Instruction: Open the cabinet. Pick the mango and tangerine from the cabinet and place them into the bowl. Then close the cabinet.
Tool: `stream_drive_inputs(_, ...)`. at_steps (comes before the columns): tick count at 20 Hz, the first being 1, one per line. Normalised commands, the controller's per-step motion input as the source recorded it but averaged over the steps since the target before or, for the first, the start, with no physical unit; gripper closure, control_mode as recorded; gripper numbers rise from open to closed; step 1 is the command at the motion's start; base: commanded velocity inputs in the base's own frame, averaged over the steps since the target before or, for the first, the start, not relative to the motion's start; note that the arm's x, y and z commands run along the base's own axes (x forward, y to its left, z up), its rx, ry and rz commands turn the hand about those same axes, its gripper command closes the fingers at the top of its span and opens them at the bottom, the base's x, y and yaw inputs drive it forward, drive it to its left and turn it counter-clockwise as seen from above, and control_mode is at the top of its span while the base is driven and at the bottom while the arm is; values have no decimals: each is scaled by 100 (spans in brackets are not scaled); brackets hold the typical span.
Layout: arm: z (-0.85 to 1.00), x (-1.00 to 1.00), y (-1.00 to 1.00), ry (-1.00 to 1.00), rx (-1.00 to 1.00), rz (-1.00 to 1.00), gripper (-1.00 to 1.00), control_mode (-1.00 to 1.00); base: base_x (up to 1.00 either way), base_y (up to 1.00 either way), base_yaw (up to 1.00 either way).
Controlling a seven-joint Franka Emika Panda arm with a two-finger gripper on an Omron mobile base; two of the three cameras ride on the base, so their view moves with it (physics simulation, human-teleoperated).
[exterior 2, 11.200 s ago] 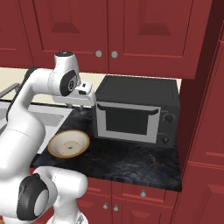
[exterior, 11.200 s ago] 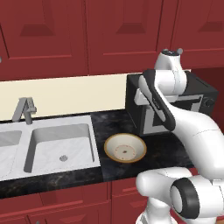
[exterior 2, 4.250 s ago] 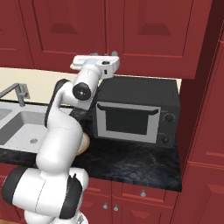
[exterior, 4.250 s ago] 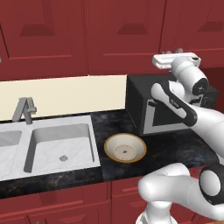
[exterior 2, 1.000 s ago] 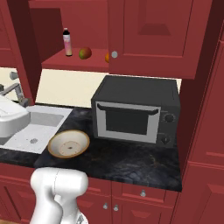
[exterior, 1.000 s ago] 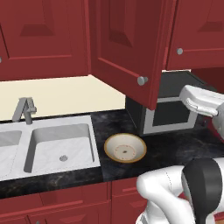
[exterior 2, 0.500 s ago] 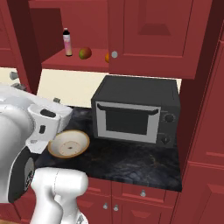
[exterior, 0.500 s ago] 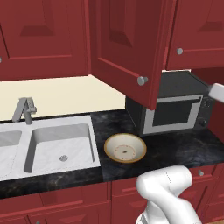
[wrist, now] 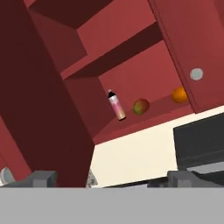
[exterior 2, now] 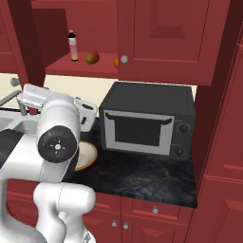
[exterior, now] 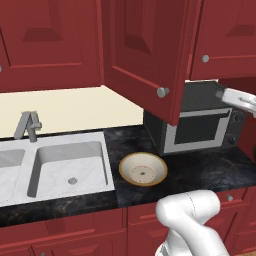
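At the right of my left base view a black microwave sits on the dark counter. A white sink and grey faucet lie left. A small pink bottle stands upper left of my right base view.

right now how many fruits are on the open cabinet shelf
2: the mango sits just right of the small bottle, and the tangerine lies further right, partly behind the closed door's edge. That door may hide more.
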Motion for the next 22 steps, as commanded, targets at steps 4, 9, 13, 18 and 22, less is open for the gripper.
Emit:
stream_drive_inputs(4,-11,72,16,0,3,26,-100,-100,0,0,0)
stream_drive_inputs(9,0,43,83,0,0,18,-100,-100,0,0,0)
stream_drive_inputs(13,0,32,94,0,0,16,-100,-100,0,0,0)
stream_drive_inputs(18,0,24,97,0,-2,14,-100,-100,0,0,0)
stream_drive_inputs(22,0,39,100,0,-4,10,-100,-100,0,0,0)
